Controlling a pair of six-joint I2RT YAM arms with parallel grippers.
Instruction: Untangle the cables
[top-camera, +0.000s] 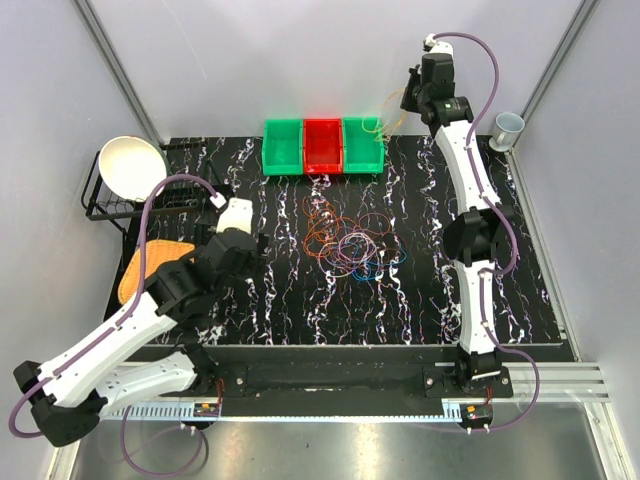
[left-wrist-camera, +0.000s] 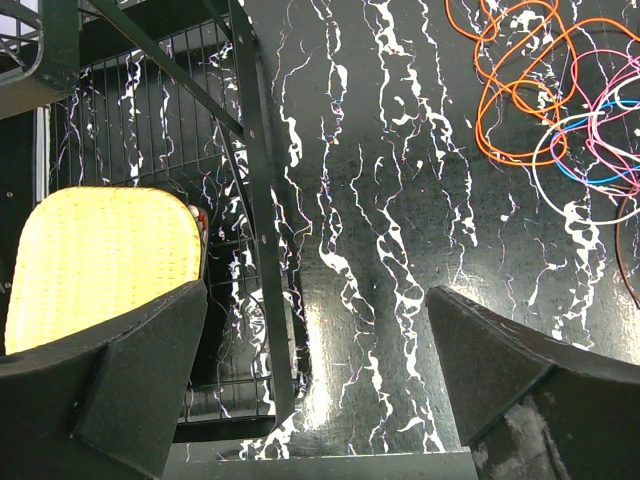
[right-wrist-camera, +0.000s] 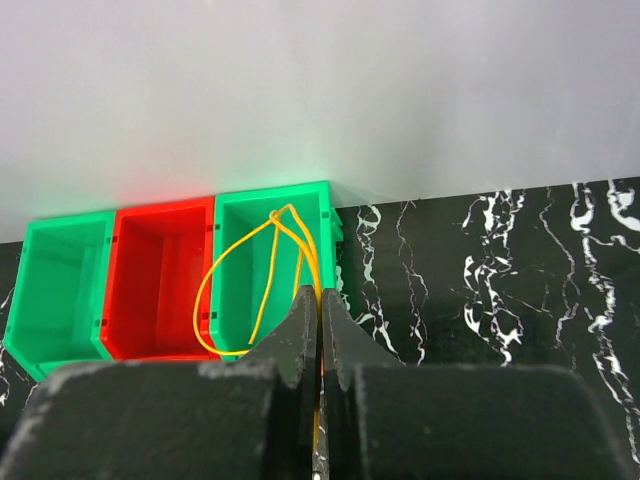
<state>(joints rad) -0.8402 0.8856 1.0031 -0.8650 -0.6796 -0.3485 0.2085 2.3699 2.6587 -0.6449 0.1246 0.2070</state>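
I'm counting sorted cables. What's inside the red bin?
Nothing shows inside the red bin; its floor looks bare. In the right wrist view, the yellow cable pinched in the shut right hand crosses its near corner, covering only a sliver.

A black table (top-camera: 420, 300) veined with white, like marble. At twelve o'clock, against the far edge, three open bins stand touching in a row: a left green bin (top-camera: 282, 147), a red bin (top-camera: 322, 145) and a right green bin (top-camera: 362, 145). At the centre lies a loose tangle of thin cables (top-camera: 350, 240) in orange, purple, blue and white. At ten o'clock stands a black wire rack (top-camera: 120, 195). At eight o'clock, just beside it, lies a yellow-orange woven pad (top-camera: 150, 270).
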